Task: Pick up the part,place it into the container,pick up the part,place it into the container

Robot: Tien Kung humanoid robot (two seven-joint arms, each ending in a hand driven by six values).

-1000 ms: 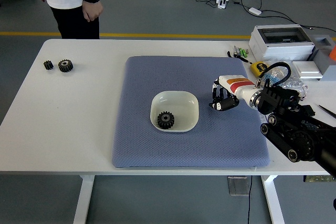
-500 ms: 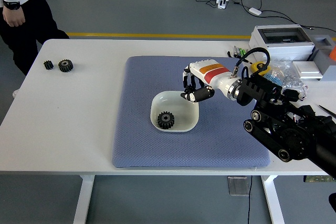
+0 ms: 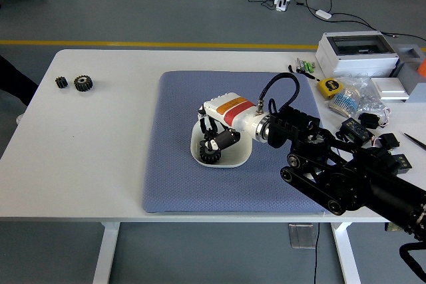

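Observation:
A black gear [image 3: 208, 156] lies in the white bowl [image 3: 241, 157] in the middle of the blue-grey mat [image 3: 173, 177]. My right hand [image 3: 214, 143], white with an orange and red band, reaches from the right over the bowl and the gear, hiding the gear's upper part. I cannot tell whether the hand holds the gear. Two more black gears, a small gear [image 3: 61, 82] and a larger gear [image 3: 83, 83], lie on the table at the far left. My left arm is out of view.
At the table's right end are a white box [image 3: 356, 52], a yellow tape measure [image 3: 329, 86], bagged parts [image 3: 353, 98] and cables. A person's dark trouser leg shows at the left edge.
My right hand has swung left from the mat's right side and come over the bowl and the gear. The person has walked off to the left, almost out of view.

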